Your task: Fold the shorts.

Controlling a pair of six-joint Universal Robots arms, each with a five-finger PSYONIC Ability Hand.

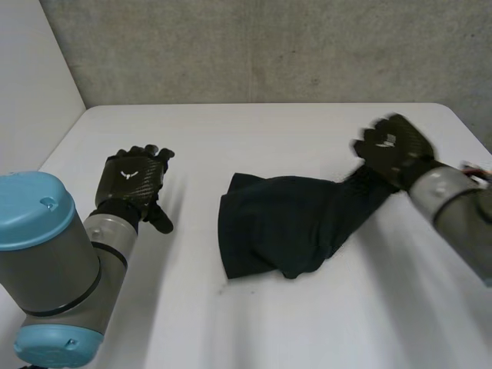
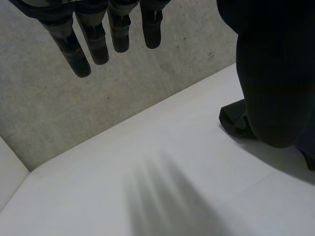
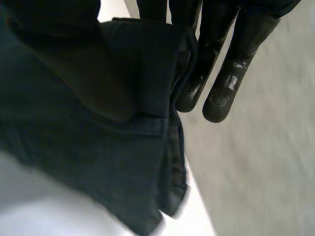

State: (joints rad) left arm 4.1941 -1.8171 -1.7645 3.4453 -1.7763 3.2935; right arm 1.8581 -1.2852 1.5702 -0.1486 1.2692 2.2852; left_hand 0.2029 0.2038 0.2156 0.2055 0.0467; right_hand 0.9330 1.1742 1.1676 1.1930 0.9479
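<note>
A white surface (image 1: 254,330) carries dark navy shorts (image 1: 280,227), bunched in a heap near its middle, a little to the right. The right robot hand (image 1: 396,150) is raised at the far right and grips one end of the shorts, so the cloth stretches up from the heap to it. In its wrist view, its fingers (image 3: 231,83) are closed on a hemmed edge, with cloth draped beneath the palm. The left robot hand (image 1: 132,183) hovers over the bare surface at the left, well apart from the shorts. Its fingers (image 2: 93,44) are straight and hold nothing.

The shorts look neither flat nor neatly folded, so the fold seems to be at an early stage. The next move probably calls for the left robot hand to reach in and pin or take the left edge while the right one carries its end across.
</note>
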